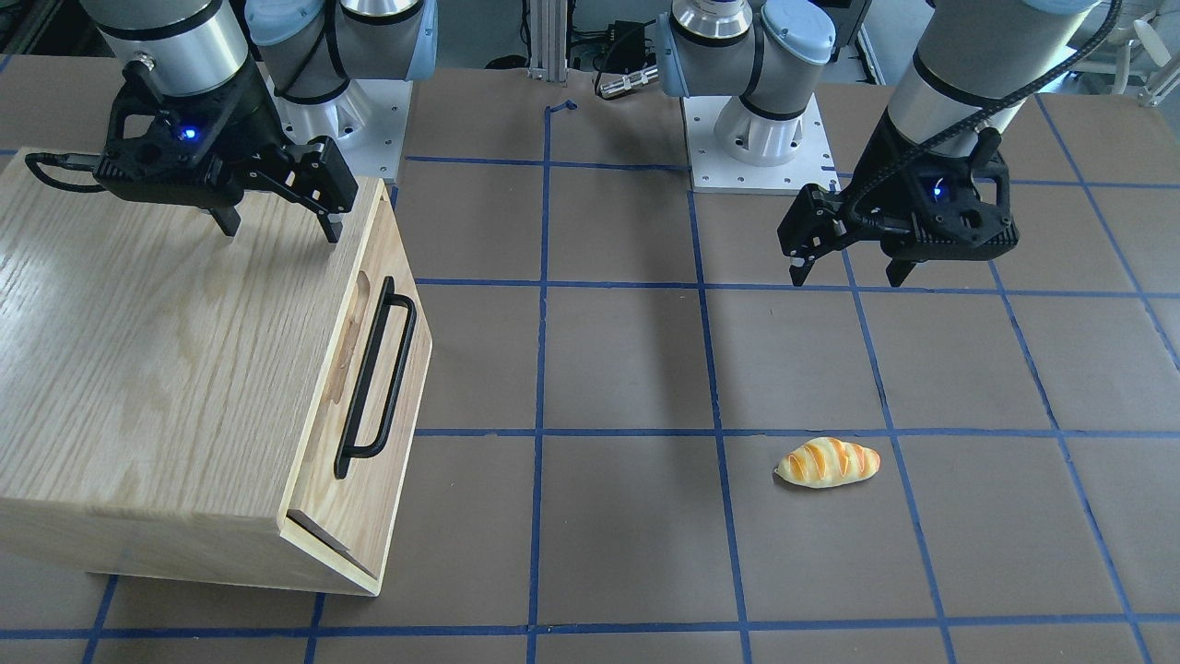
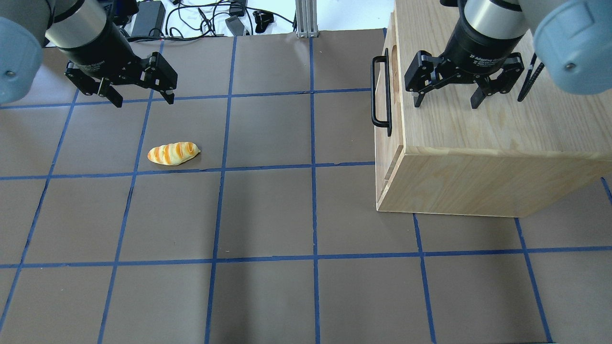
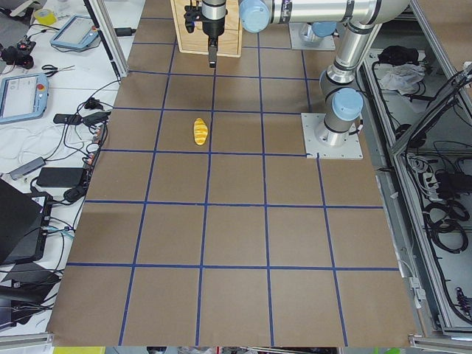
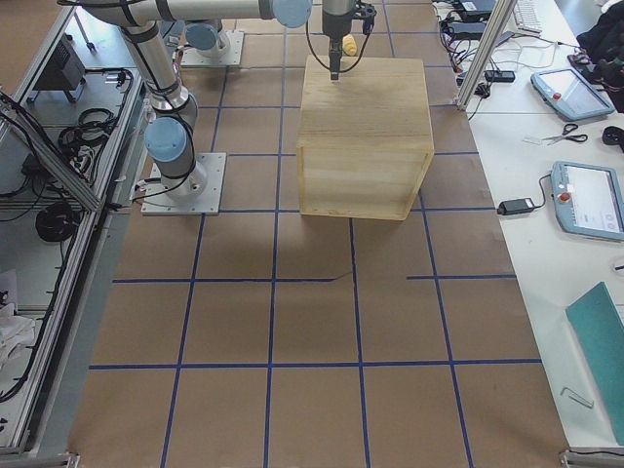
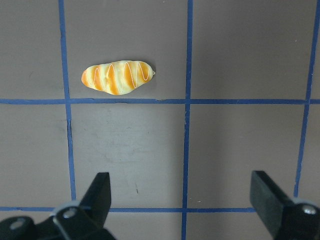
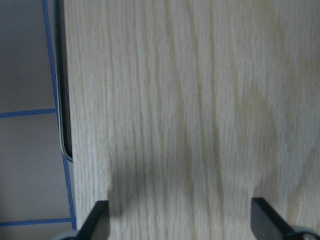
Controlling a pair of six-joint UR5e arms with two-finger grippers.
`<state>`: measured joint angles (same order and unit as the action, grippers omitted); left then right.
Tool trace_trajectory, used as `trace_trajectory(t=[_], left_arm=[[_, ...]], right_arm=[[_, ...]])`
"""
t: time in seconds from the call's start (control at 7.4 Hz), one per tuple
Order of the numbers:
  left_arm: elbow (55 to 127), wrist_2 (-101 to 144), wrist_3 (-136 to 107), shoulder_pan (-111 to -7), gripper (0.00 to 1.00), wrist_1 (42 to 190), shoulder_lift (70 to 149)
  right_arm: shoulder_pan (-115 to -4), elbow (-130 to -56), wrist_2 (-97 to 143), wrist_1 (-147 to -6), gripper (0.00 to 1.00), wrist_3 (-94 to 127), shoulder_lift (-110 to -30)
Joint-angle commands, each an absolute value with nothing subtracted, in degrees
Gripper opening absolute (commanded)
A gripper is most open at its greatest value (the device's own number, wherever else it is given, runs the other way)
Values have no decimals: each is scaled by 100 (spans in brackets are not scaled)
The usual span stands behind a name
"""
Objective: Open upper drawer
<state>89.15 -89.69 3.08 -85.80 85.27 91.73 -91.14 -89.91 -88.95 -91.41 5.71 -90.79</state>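
Note:
The upper drawer (image 1: pixel 364 507) is a light oak front panel with a long black bar handle (image 1: pixel 373 373) on the oak cabinet (image 1: pixel 138 369). Its panel looks flush with the cabinet. In the overhead view the handle (image 2: pixel 380 91) faces the table's middle. My right gripper (image 2: pixel 447 102) hangs open and empty above the cabinet's top, behind the handle; in the right wrist view (image 6: pixel 180 205) the handle (image 6: pixel 61 100) runs along the left edge. My left gripper (image 2: pixel 141 100) is open and empty above the table, far from the drawer.
A toy bread loaf (image 2: pixel 173 153) lies on the brown table near my left gripper (image 5: pixel 182 185), and shows in the left wrist view (image 5: pixel 117 77). The table (image 2: pixel 267 215) bears a blue tape grid. Cables and devices lie beyond its far edge.

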Motion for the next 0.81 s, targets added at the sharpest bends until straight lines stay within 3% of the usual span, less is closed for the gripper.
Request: trace_trajectory(t=[0.0,0.68], left_arm=[[8912,-8982,308,-8578,100,8508,9176],[8903,-8991,299,-8569,100,8552,9167]], right_arm=[[-9114,-8991,-8895,-9141,100,571,-9079],[-9114,-8991,-8895,-9141,100,571,-9079]])
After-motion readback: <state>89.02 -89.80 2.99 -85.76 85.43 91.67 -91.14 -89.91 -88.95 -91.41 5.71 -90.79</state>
